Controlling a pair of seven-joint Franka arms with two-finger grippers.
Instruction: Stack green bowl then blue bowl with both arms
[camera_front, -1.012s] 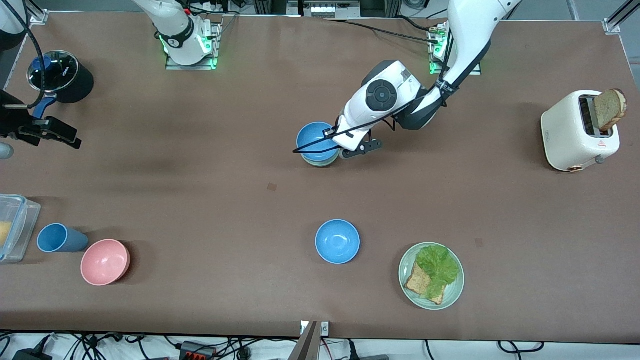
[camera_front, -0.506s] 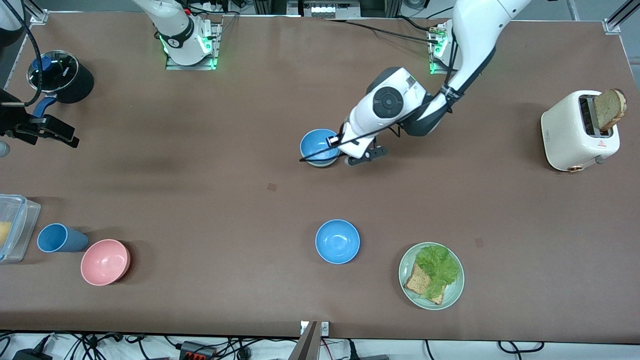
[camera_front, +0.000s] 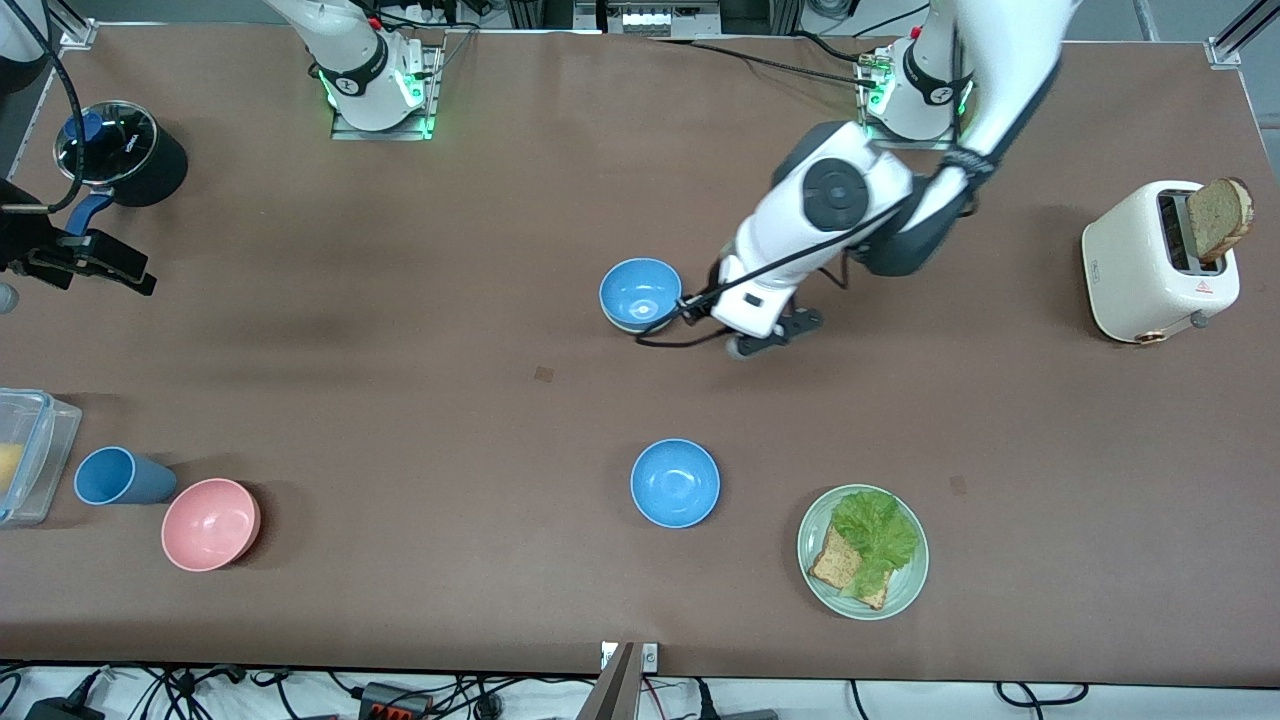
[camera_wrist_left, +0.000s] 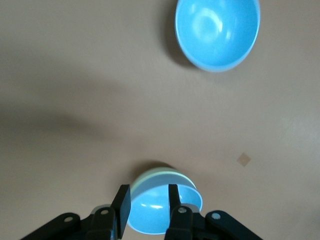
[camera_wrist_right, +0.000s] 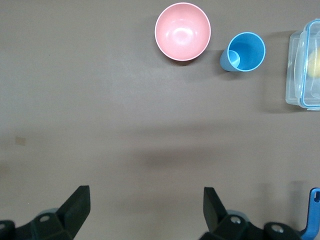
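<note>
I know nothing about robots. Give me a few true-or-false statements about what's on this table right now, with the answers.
1. A small round sky-blue bowl sits nested in the pale sage-green bowl. True.
2. The left arm's tool clamps that nested bowl. False: its fingers are apart, with nothing between them.
3. The slice of brown bread lies flat on the table. False: it stands in the white toaster.
4. The round pink bowl sits beside the tall blue cup. True.
5. The right arm's tool holds a bowl. False: it is open and holds nothing.
</note>
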